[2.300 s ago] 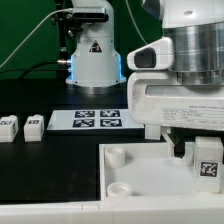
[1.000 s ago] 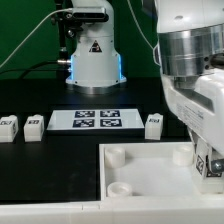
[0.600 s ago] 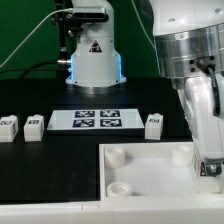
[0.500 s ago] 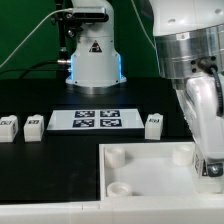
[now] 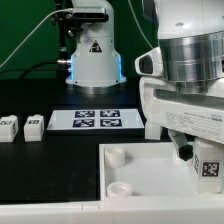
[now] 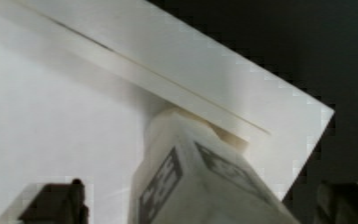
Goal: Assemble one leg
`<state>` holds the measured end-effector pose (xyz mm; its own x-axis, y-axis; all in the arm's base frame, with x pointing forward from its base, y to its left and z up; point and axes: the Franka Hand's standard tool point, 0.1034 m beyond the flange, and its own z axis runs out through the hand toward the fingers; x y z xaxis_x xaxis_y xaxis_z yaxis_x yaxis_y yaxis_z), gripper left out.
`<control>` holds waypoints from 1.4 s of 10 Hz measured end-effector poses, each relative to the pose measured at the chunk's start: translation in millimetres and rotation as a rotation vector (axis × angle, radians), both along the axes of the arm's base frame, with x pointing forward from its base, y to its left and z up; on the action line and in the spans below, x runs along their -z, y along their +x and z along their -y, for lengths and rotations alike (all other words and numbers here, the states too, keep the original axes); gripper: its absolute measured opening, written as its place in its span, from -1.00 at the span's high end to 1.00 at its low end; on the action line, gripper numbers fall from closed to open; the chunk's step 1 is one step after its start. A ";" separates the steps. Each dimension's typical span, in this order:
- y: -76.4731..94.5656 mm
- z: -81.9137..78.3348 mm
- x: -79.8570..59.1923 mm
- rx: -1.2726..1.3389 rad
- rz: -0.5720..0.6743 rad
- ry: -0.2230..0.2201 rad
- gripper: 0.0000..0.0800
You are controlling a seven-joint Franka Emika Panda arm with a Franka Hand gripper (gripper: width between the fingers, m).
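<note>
A white leg (image 5: 209, 167) with a black-and-white tag stands upright on the large white tray-like piece (image 5: 140, 165), at its near corner on the exterior view's right. My gripper (image 5: 198, 156) is down over this leg. In the wrist view the leg (image 6: 211, 170) rises between my two dark fingers (image 6: 55, 200), with a gap showing on each side, so the jaws stand apart around it. Two more legs (image 5: 9, 125) (image 5: 33, 126) lie on the black table at the exterior view's left.
The marker board (image 5: 97, 119) lies behind the tray. The robot base (image 5: 93, 55) stands at the back. The tray has round corner sockets (image 5: 118, 155) (image 5: 122, 187) on the exterior view's left side. My wide hand hides the table beside the marker board.
My hand has turned about its upright axis, back to the broadside stance it had 2.3 s ago. The leg stays at the tray corner. A leg beside the marker board is now partly hidden.
</note>
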<state>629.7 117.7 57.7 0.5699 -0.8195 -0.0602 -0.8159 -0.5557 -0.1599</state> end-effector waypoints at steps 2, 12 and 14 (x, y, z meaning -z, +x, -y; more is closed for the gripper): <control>-0.9 1.1 0.3 -0.219 0.019 -0.035 -0.62; -1.8 0.8 0.4 -0.300 0.014 -0.086 0.32; -1.3 0.8 0.4 -0.082 -0.019 -0.064 0.31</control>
